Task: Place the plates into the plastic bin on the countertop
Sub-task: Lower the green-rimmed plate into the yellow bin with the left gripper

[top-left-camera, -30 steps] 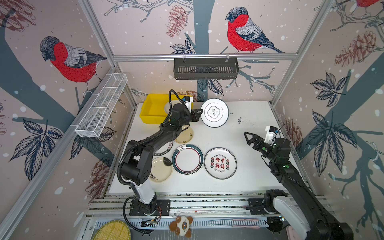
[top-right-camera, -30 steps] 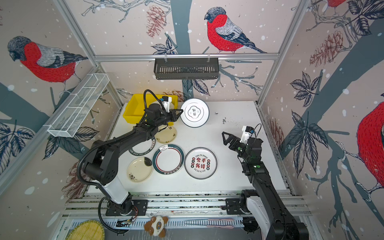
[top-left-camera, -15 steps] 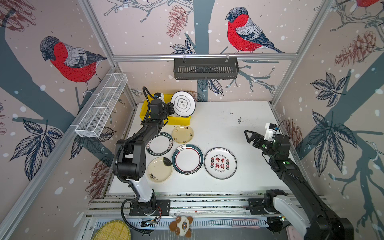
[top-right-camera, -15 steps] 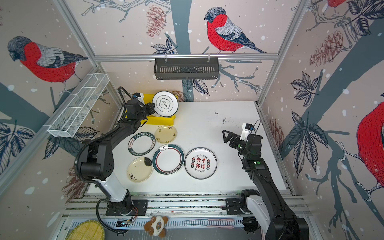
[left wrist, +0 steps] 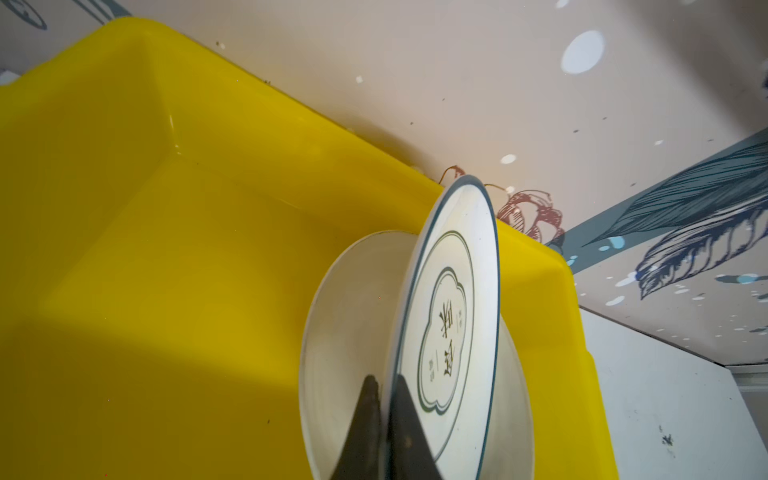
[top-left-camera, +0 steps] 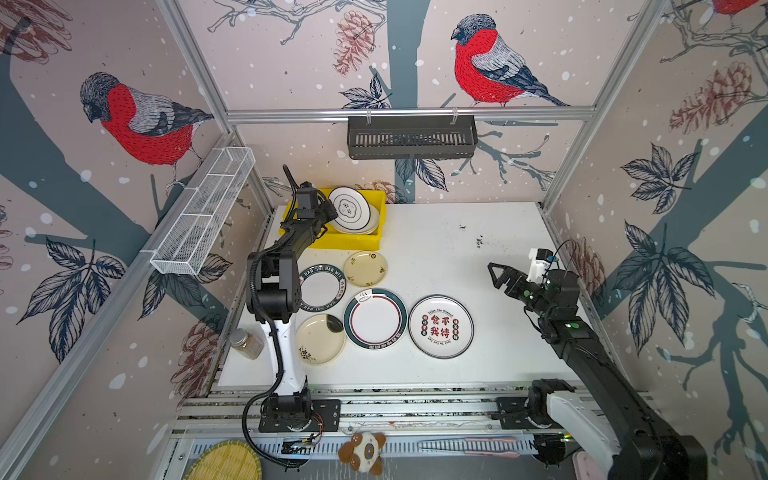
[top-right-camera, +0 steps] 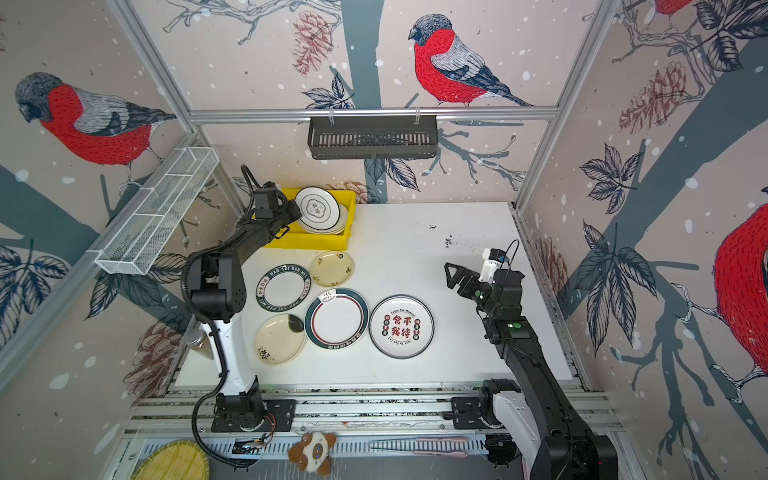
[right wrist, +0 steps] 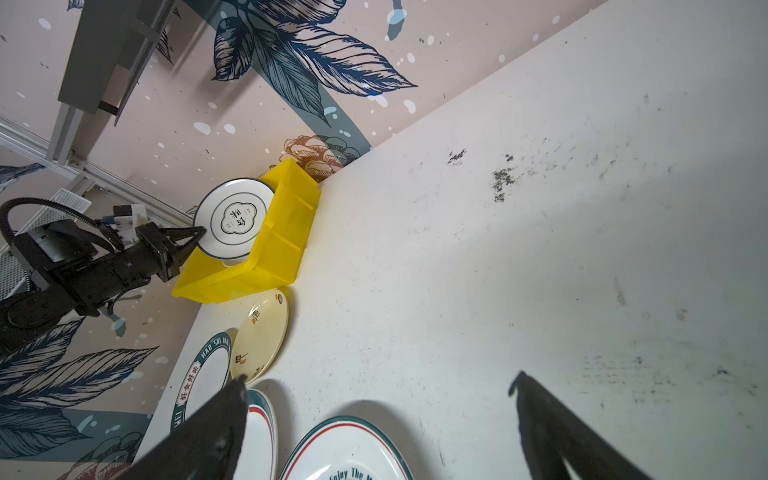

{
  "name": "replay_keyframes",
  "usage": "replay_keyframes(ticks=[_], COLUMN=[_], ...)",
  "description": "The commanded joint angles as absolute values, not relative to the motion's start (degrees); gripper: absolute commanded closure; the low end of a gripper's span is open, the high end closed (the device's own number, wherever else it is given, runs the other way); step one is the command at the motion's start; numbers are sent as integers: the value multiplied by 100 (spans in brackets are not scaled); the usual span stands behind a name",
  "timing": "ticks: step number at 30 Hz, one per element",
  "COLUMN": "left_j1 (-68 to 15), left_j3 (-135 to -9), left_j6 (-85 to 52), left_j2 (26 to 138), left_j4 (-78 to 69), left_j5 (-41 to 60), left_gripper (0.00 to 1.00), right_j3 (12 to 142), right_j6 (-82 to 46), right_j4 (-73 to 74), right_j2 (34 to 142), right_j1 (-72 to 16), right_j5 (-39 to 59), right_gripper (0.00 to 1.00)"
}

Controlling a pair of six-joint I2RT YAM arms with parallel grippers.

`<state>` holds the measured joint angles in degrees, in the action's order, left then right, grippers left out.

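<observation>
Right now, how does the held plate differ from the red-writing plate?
The held plate is tilted over the bin, in the left gripper; the red-writing plate lies flat on the countertop. The held plate's writing is dark, the red-writing plate's red. Both are white with dark rims.

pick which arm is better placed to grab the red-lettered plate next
Right: the right gripper is open near the red-lettered plate; the left gripper holds the white plate over the yellow bin.
</observation>
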<state>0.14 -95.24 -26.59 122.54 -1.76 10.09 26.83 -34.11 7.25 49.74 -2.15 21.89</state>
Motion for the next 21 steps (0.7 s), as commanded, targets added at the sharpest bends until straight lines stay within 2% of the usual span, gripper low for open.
replay_keyframes(ticks=[1, 5, 6, 7, 8, 10, 11, 12, 18, 21], left_j1=[11, 0, 0, -4, -9, -26, -34, -39, -164, -253], left_j3=[-9761, -9976, -10020, -10060, -10086, -10101, -10086, -10073, -9792, -9536], left_j6=[-2653, -2627, -2619, -2611, -2595, -2529, -2469, -2433, -2174, -2078], left_j2=[12399, 12518, 12538, 12548, 12559, 12559, 12544, 12521, 12157, 11823], left_j4=[-31, 127, 176, 217, 265, 325, 323, 312, 142, 141], left_j5=[980, 929, 932, 919, 901, 843, 838, 850, 795, 639], left_gripper=[100, 100, 95, 83, 66, 50, 15, 3, 3, 3], right_j3=[2717, 2657, 2654, 2654, 2654, 2654, 2654, 2654, 2626, 2468], right_j6=[-3233, -3217, -3217, -3217, -3225, -3238, -3242, -3243, -3574, -3969], right_j4=[620, 634, 633, 626, 608, 600, 582, 574, 613, 904], right_j2=[4922, 4904, 4896, 4896, 4891, 4887, 4887, 4878, 4852, 4901], right_j1=[-193, -168, -151, -118, -76, -15, 0, 20, 42, 188], right_j5=[2113, 2159, 2134, 2120, 2119, 2167, 2191, 2208, 2471, 2972], right_gripper=[1, 1, 1, 1, 1, 1, 1, 2, 1, 0])
